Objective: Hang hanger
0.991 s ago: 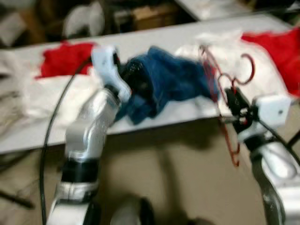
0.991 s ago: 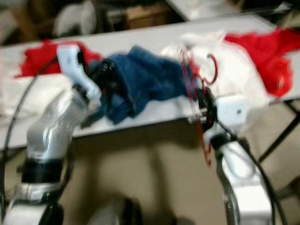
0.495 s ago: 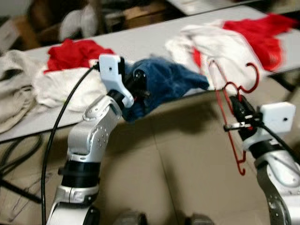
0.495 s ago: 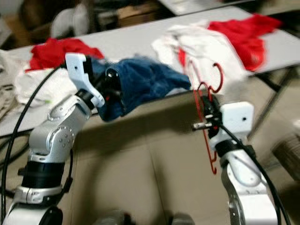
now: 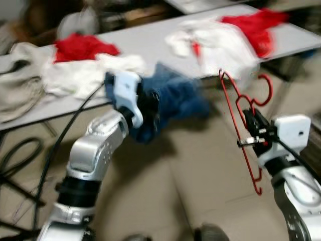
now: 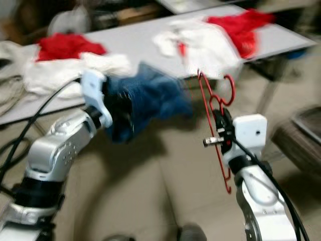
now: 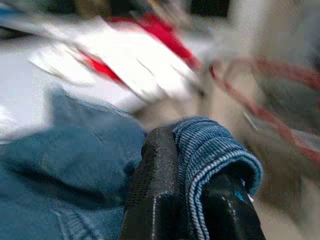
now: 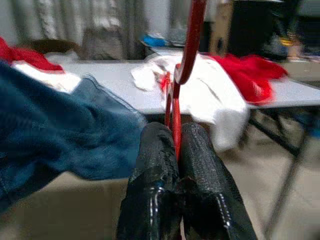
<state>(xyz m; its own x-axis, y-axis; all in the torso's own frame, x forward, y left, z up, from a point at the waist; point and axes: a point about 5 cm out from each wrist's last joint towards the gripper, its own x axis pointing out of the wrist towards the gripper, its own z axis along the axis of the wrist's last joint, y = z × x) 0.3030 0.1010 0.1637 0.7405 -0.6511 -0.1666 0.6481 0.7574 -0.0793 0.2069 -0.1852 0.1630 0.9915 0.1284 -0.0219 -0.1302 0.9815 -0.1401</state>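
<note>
Beside a grey worktop point(image 5: 145, 37) strewn with red and white clothes, left fingers point(image 7: 155, 170) clamped on blue denim garment point(image 5: 175, 100), right fingers point(image 8: 160, 150) pinching red wire hanger point(image 5: 243, 125); risk of thin wire twisting loose.

**A long grey table on a tan floor**

A long grey folding table point(image 5: 150, 37) runs across the room on dark metal legs point(image 8: 290, 165). Red point(image 5: 83, 46), white point(image 5: 213, 40) and beige point(image 5: 20, 75) garments lie heaped on it. The floor point(image 5: 200, 175) is tan with faint seams. Black cables point(image 5: 20, 155) loop beneath the table's left end. Behind it, blurred boxes sit in shadow.
</note>
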